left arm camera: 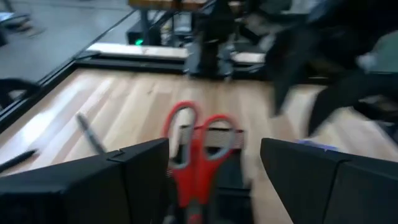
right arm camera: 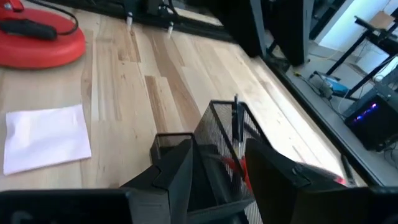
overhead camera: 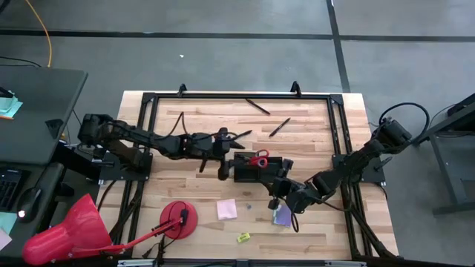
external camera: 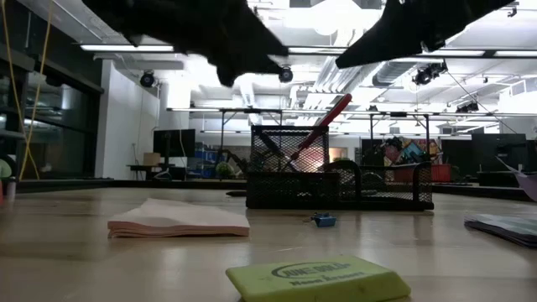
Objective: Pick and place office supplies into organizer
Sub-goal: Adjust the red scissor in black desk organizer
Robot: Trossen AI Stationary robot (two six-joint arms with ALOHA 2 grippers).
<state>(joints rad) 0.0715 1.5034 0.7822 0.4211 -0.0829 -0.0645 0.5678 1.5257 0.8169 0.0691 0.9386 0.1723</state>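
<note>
The black mesh organizer (overhead camera: 256, 170) stands mid-table. The red-handled scissors (left arm camera: 194, 143) stick tilted out of its tall compartment (external camera: 289, 159), handles up, beside a dark pen (right arm camera: 236, 127). My left gripper (left arm camera: 214, 152) is open just left of the organizer, a finger on either side of the scissor handles and apart from them. My right gripper (right arm camera: 217, 149) hovers open at the organizer's near right corner, behind the purple pad (overhead camera: 282, 216). A pink pad (overhead camera: 227, 209) and a yellow eraser (overhead camera: 243, 237) lie flat near the front. Three pens (overhead camera: 257, 106) (overhead camera: 279, 127) (overhead camera: 241, 136) lie farther back.
A red desk lamp with a round base sits at the near left. Black frame rails (overhead camera: 237, 95) border the tabletop. A small blue piece (external camera: 324, 221) lies in front of the organizer.
</note>
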